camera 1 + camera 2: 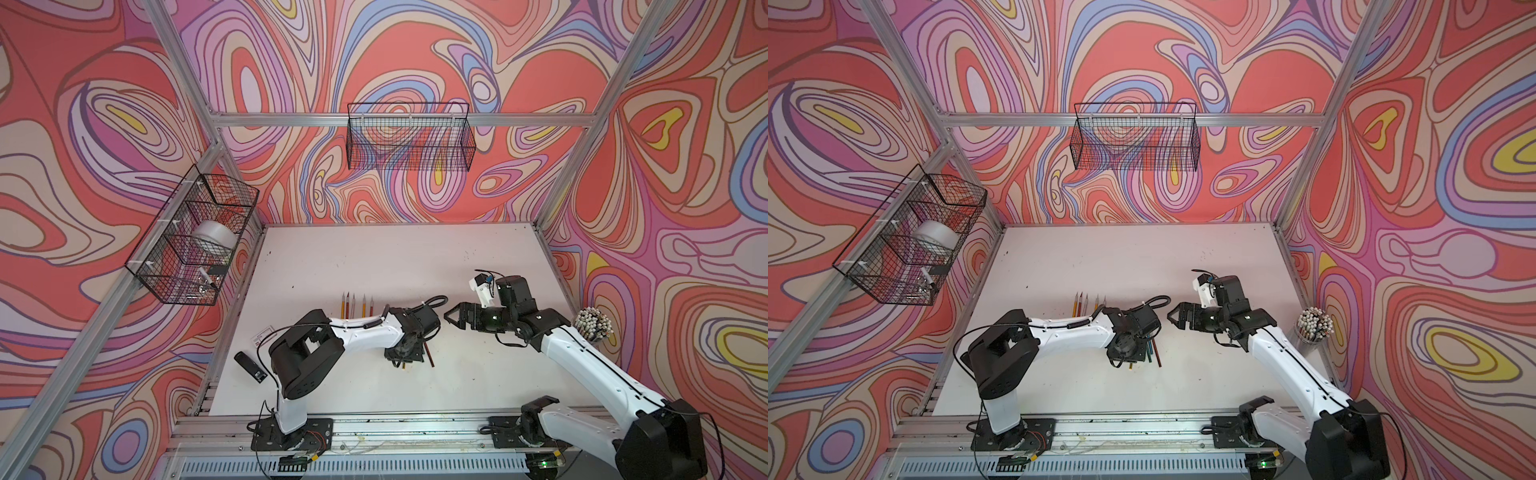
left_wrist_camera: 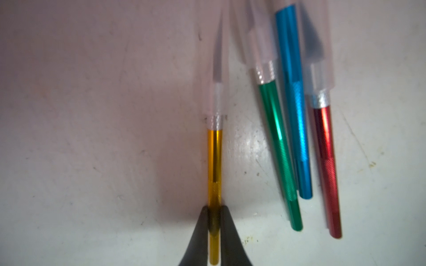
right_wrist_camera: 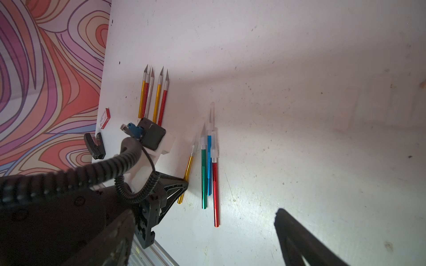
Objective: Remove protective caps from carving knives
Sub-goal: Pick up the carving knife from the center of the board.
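Left end effector [image 2: 214,214] pinched narrow on the tail of the gold carving knife [image 2: 214,161], which lies on the counter [image 1: 374,257]. A translucent protective cap [image 2: 217,69] covers its blade. In a top view, green knife [image 2: 276,149], blue knife [image 2: 295,115] and red knife [image 2: 325,161] lie just beside it at 3 o'clock. A row of five bare-bladed knives [image 1: 356,305] sits at 10 o'clock. Right end effector [image 1: 455,316] at 2 o'clock, jaws wide, holding nothing.

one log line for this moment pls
left tool: shut on gold metal-handled carving knife | translucent plastic cap: on | right tool: open, empty
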`<state>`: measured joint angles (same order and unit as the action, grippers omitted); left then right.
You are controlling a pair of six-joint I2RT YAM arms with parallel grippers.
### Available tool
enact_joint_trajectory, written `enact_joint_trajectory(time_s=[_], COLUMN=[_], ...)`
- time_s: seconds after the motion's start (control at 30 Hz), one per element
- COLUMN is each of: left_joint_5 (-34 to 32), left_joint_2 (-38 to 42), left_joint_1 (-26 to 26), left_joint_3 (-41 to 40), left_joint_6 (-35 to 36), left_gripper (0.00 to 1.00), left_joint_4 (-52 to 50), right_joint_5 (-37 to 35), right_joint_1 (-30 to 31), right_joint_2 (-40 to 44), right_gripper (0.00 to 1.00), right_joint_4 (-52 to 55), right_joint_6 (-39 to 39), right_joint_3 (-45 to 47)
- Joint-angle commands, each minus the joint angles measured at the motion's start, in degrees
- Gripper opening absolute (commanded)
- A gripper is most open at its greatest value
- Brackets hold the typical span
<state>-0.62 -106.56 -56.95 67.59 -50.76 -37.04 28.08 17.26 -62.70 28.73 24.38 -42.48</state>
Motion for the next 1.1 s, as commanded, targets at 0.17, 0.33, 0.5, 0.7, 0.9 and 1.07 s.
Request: enact_joint_trajectory(time_s=[0.17,0.33,0.5,0.7,0.9,1.07], left_joint_5=[-0.3,-1.3,-1.1,1.0,7.6,12.4], left_joint_2=[-0.1,1.2,3.5,7.6,13.0,14.6], left_joint_1=[0.5,0.7,1.0,2.0,2.5,3.3], left_joint_3=[-2.7,-3.3,-4.1,-6.0,-10.5,-12.5], left_joint_6=[0.9,0.5,0.6,2.2,7.9,10.8], left_gripper=[0.09,0.09,0.09,0.09,0.09,0.09], left_joint_4=[0.0,0.2,1.7,5.5,15.5,20.5], right_joint_5=[-0.3,-0.1,0.0,1.1,0.8,1.4], right_joint_1=[-0.1,-0.1,-0.1,-0.1,0.1,1.9], right_joint_2=[0.6,0.1,-0.8,-1.5,-3.8,-7.2], right_gripper=[0.95,0.94,0.92,0.86,0.77,0.68], right_joint_4=[-2.6,-3.7,-5.6,-10.7,-14.4,-18.9], right_joint_6=[1.9,2.7,5.6,10.6,14.0,16.0], right_joint_3=[1.2,1.7,2.0,3.6,4.1,3.8])
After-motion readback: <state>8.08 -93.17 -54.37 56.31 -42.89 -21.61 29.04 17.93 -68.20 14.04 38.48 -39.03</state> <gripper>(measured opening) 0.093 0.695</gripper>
